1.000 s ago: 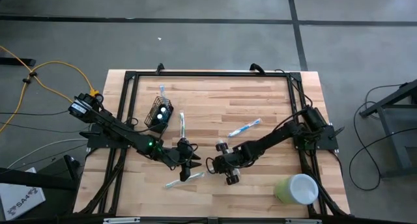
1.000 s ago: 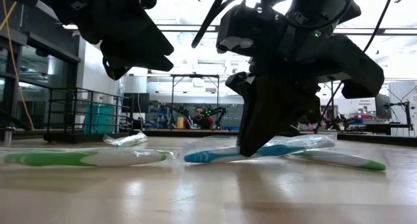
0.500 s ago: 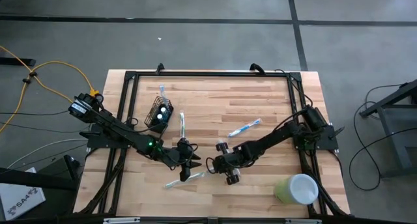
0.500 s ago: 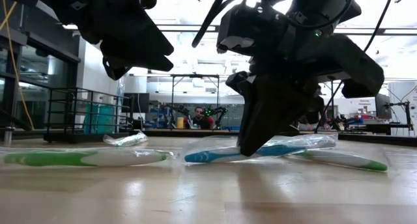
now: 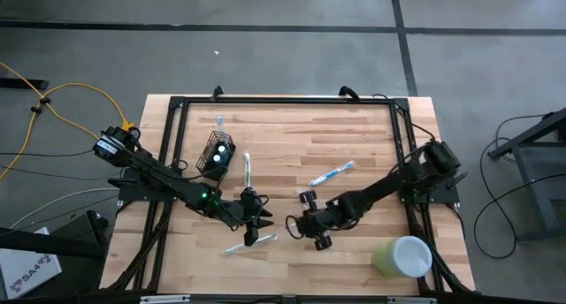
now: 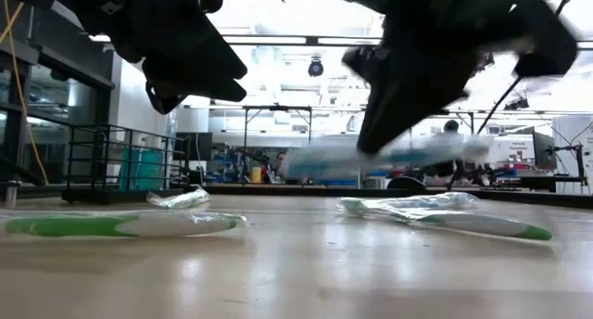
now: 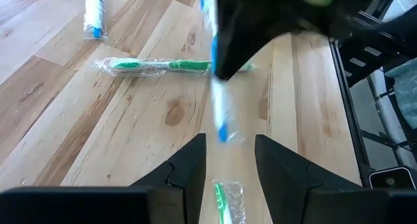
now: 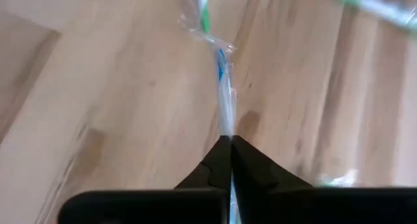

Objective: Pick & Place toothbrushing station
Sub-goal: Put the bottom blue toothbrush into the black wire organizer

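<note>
Right of the boxy black wire-mesh cup [image 5: 217,153], the right gripper [image 8: 229,146] pinches a slim blue toothbrush [image 8: 225,94] in crinkly clear wrap above smooth wood planks [image 5: 292,136], while the left gripper [image 7: 228,160] stands spread.

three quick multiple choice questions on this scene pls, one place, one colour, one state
1. Where on the table is the pale green cup?
A. at its middle
B. near the corner on the right arm's side
C. tipped over at the far edge

2. What colour is the wrapped toothbrush at the right gripper?
A. green
B. blue
C. red

3. How is the right gripper?
A. wide open above the brush
B. shut on nothing
C. shut on the wrapped toothbrush, clear of the table

Answers:
1 B: the high view shows the cup upright near that corner.
2 B: the left wrist and right wrist views show blue inside the clear wrap.
3 C: the right wrist view shows the fingers pinched on the wrap, and the low view shows the brush above the wood.
</note>
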